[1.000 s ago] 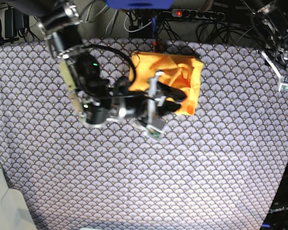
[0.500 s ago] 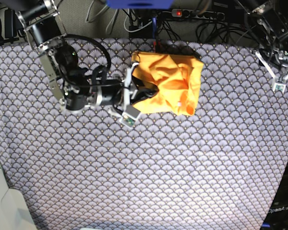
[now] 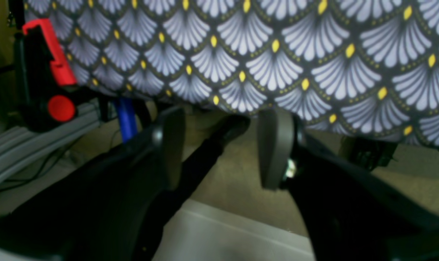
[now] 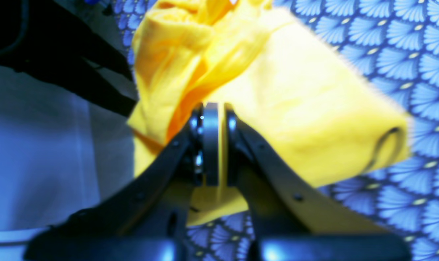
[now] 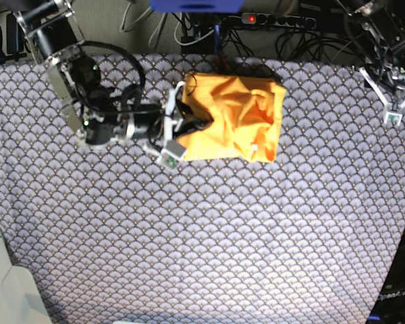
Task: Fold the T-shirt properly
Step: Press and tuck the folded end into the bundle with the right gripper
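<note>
In right wrist view, right gripper (image 4: 215, 145) shut, empty, above T-shirt (image 4: 295, 119); left gripper (image 3: 219, 145) wide, empty.

From my remote station: the worktop (image 5: 202, 236) is covered edge to edge by a dark cloth printed with pale grey fan-shaped scales and small yellow dots. Lying directly on it, near the far edge and a little right of centre in the base view, I see one item, a plain yellow-orange cloth T-shirt (image 5: 239, 121), bunched into a rough rectangle with creased folds on top. Its near and right edges lie flat on the cloth.
</note>
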